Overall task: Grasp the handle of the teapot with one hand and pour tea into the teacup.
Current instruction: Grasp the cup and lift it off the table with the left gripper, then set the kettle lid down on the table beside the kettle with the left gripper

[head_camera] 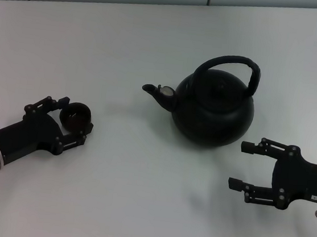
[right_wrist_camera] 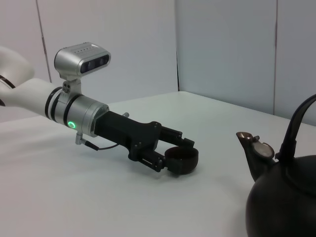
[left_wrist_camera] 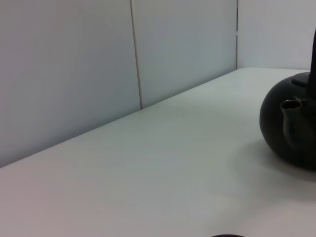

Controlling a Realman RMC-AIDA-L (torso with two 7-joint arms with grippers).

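The matte-black teapot (head_camera: 214,110) stands upright on the white table (head_camera: 138,196), its spout pointing left toward the teacup (head_camera: 75,116). Its arched handle (head_camera: 234,61) stands up over the lid. My left gripper (head_camera: 77,117) is shut on the small dark teacup, one finger on each side, low at the table. The right wrist view shows the same grip on the teacup (right_wrist_camera: 181,159), with the teapot (right_wrist_camera: 286,202) beside it. My right gripper (head_camera: 239,165) is open and empty, just right of and nearer than the teapot, apart from it. The left wrist view shows the teapot (left_wrist_camera: 291,123).
A pale panelled wall (left_wrist_camera: 98,64) runs along the table's far edge. Bare tabletop lies between the teacup and the teapot's spout.
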